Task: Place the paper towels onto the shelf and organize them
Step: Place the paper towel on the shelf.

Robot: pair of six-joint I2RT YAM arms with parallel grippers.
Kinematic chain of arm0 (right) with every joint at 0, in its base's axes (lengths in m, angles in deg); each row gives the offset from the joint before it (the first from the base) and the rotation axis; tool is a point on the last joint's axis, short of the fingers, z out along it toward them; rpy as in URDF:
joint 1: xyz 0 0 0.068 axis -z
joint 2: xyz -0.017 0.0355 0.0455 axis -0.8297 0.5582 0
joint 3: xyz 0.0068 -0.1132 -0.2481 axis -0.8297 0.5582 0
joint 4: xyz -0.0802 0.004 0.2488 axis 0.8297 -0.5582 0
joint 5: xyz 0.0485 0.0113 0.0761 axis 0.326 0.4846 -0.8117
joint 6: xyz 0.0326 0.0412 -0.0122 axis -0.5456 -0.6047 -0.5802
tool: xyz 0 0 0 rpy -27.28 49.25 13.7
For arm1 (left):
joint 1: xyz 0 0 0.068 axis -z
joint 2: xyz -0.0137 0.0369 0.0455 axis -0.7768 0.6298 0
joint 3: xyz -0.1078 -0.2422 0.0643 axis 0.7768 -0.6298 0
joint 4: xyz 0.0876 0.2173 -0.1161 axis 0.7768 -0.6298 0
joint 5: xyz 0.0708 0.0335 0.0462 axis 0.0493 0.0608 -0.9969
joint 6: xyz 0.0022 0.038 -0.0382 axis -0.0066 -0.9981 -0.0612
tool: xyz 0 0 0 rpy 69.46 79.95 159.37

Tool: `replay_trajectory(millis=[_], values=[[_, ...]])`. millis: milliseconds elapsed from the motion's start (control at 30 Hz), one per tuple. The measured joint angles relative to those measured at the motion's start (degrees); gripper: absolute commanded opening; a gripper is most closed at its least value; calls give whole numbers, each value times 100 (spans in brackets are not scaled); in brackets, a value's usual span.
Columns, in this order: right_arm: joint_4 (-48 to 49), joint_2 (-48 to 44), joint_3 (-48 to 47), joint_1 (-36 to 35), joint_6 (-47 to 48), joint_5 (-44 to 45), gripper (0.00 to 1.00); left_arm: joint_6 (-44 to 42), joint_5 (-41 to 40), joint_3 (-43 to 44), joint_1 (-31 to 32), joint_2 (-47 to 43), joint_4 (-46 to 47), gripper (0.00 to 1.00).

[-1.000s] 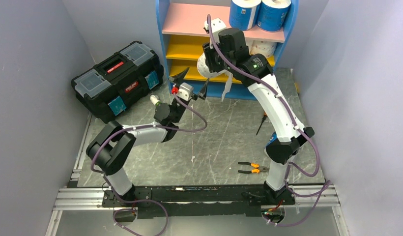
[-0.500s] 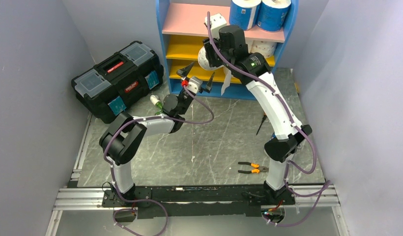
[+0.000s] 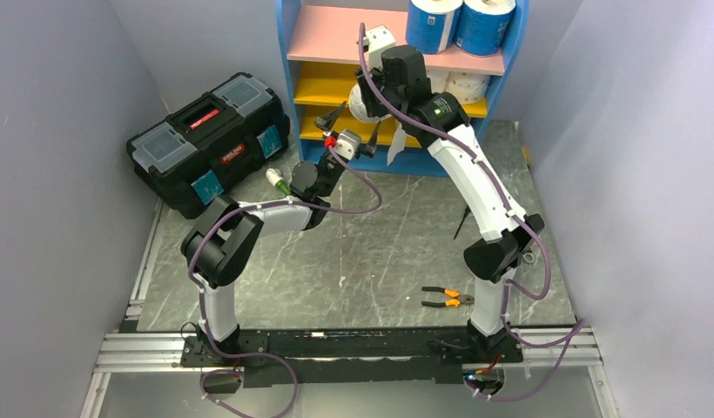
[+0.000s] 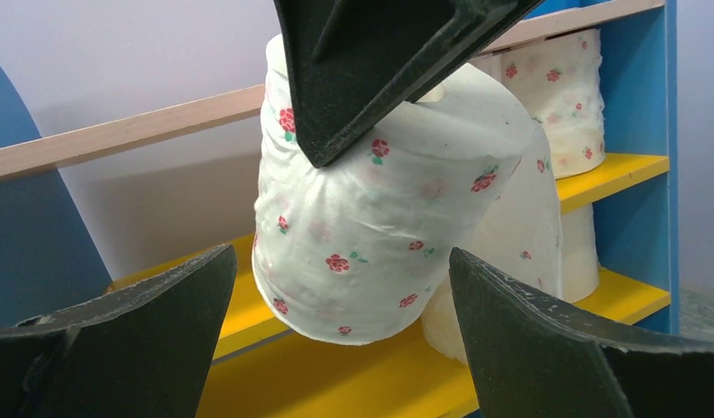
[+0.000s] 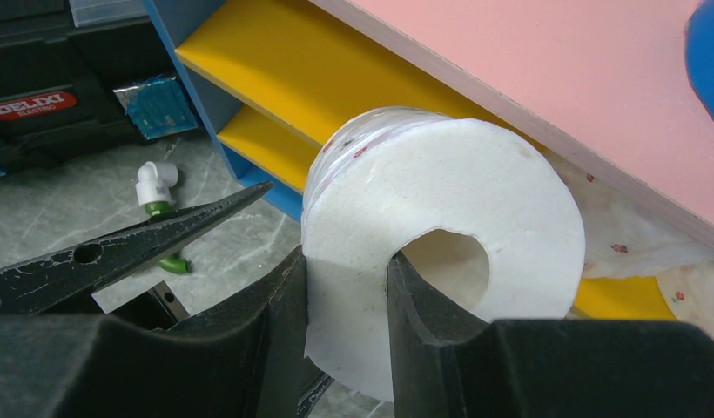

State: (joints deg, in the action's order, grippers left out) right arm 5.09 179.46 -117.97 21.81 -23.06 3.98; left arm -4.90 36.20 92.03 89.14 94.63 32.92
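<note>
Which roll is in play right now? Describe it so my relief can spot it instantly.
Find the blue shelf at the back. In front of its yellow boards, the right gripper pinches a flowered roll by its core wall. It alone hangs tilted in the air; the other rolls stand on boards.

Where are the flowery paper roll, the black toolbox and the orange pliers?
flowery paper roll (image 4: 371, 252), left wrist view, on its printed side.
black toolbox (image 3: 210, 139), top external view, on its lid.
orange pliers (image 3: 447, 298), top external view, on the handles.
</note>
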Motion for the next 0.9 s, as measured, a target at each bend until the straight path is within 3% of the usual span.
replay_trajectory(millis=[767, 900], values=[[466, 190, 94, 142, 39, -70, 27, -11, 111, 527, -247, 378, -151, 99], [466, 197, 94, 184, 37, -149, 34, 7, 157, 627, -258, 450, -179, 99]])
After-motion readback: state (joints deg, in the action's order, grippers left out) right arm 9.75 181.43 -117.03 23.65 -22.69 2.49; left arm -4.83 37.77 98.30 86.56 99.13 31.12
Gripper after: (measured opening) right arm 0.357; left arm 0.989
